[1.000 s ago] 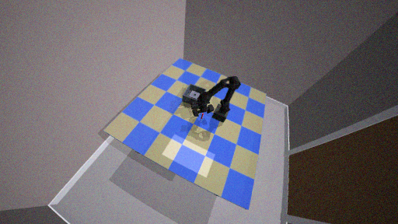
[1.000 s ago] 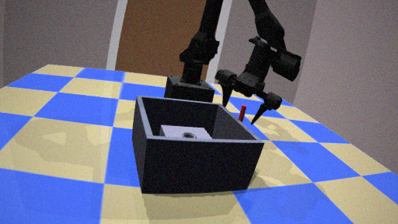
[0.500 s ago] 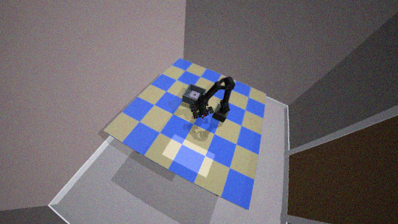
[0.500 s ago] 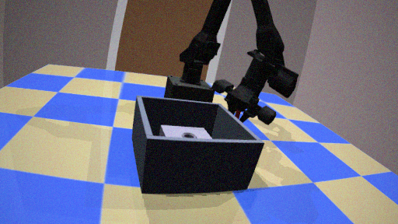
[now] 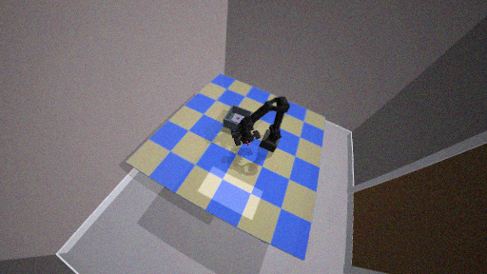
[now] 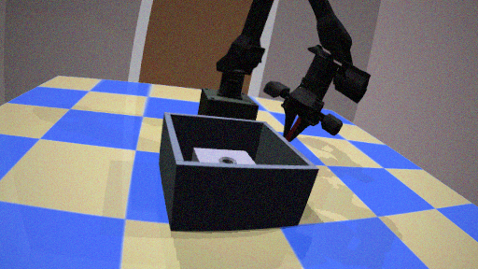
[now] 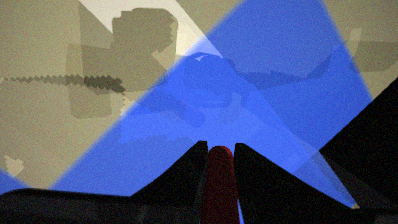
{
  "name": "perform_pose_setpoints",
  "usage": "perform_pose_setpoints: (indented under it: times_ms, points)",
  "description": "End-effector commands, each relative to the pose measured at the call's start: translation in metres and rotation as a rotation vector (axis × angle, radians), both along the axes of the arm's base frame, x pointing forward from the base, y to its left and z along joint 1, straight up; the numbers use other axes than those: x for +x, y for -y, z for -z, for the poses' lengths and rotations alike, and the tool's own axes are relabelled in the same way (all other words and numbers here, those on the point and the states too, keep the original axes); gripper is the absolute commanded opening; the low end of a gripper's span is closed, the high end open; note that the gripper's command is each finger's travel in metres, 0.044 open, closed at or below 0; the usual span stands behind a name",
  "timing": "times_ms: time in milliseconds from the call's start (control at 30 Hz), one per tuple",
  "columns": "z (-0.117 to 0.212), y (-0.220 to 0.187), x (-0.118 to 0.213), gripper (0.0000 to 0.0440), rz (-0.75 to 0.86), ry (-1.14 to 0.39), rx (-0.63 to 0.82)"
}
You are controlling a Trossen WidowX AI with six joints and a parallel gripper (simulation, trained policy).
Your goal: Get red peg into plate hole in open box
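The gripper [image 5: 247, 141] [image 6: 288, 139] [image 7: 220, 150] is pinching the red peg [image 5: 247, 143] [image 6: 294, 129] [image 7: 220, 185], which is lying between its fingertips, tilted in the exterior view. The open box [image 5: 227, 118] [image 6: 243, 198] is standing beside the hand, its plate [image 5: 235, 117] [image 6: 205, 154] showing a hole. A low carry could be catching the peg on the wall; its slant could be jamming it at the hole. No writing is showing legibly.

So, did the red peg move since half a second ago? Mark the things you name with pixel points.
Yes, up: the box [image 5: 227, 118] [image 6: 238, 198] hid its lower end, and now the whole peg [image 5: 247, 143] [image 6: 295, 128] [image 7: 219, 185] clears the rim.
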State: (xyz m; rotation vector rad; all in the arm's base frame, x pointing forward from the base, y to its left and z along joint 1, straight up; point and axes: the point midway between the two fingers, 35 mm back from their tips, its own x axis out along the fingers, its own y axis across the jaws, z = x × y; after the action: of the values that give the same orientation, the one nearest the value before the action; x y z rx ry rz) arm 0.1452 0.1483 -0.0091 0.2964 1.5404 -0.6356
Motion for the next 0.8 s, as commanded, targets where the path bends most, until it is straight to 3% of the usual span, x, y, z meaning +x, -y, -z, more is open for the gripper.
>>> perform_pose_setpoints:
  times_ms: [0, 767]
  points:
    - [-0.011, -0.001, 0.004, 0.0000, -0.005, 0.015, -0.003]
    - [-0.081, 0.010, 0.058, 0.0000, 0.137, 0.140, -0.041]
